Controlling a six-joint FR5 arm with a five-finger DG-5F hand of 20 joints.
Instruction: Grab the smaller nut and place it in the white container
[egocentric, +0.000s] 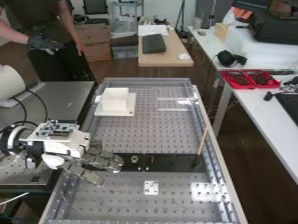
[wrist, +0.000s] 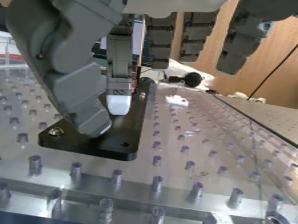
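Note:
The hand (egocentric: 100, 161) is over the left part of the flat black bar (egocentric: 169, 162), its fingers extended and relaxed. In the wrist view the open hand (wrist: 76, 82) has its thumb and a white-tipped finger low over the black bar (wrist: 121, 137), with a small gap between their tips. The bearing (egocentric: 134, 159) stands on the bar just right of the fingers. Fingers cover the part of the bar left of it, and I cannot make out the smaller nut. The white container (egocentric: 115, 100) stands on the far left of the perforated plate.
A thin brown stick (egocentric: 202, 142) leans near the bar's right end. A small white plate (egocentric: 151, 188) lies on the near side of the bar. Raised rails (egocentric: 216, 150) edge the perforated bench. Red trays (egocentric: 249, 79) sit on the side table.

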